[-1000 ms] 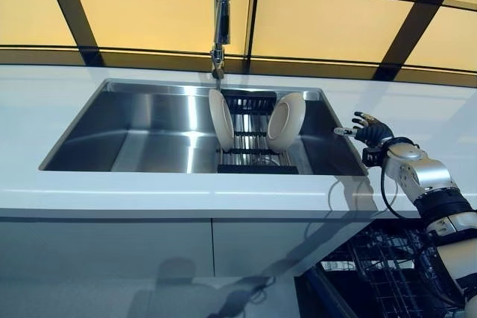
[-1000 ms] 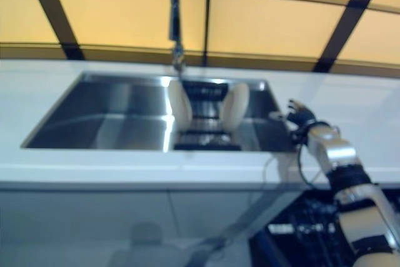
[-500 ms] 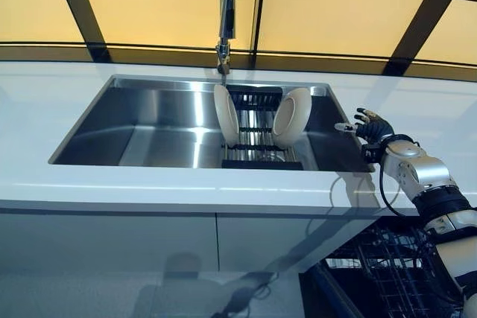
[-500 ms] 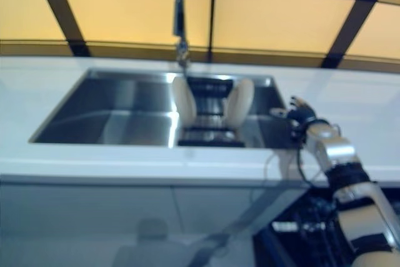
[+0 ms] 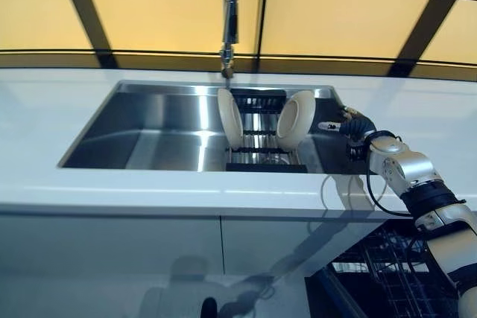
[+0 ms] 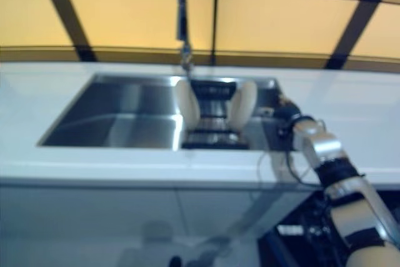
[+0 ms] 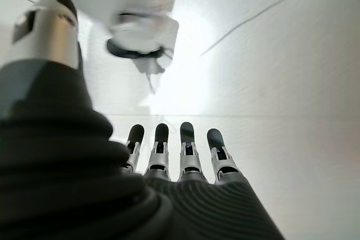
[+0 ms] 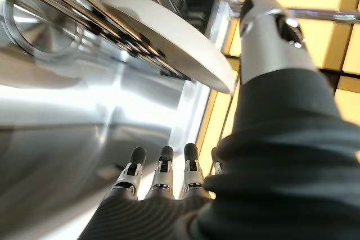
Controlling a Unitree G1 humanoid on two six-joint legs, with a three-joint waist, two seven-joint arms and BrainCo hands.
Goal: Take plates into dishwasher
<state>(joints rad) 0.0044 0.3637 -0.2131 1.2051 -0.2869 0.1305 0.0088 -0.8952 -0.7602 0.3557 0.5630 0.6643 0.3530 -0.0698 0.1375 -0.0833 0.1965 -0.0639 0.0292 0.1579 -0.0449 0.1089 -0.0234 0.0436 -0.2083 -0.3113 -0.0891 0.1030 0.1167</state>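
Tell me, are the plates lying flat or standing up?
Standing up. Both plates sit on edge in the dark rack inside the sink.

Sink set in the bench, rack and two plates at its right end

The sink [image 5: 149,128] is sunk into the bench [image 5: 223,199], with the tap [image 5: 229,20] rising behind its back rim, above the rack [image 5: 261,135]. The rack sits in the sink's right part; the left plate [image 5: 229,118] stands on edge at its left side and the right plate [image 5: 296,119] at its right side, apart, with the rack's bars between them. The right hand [image 5: 350,123] is over the sink's right rim, just beside the right plate, not touching it. The dishwasher basket [image 5: 395,273] lies below the bench, at the lower right.
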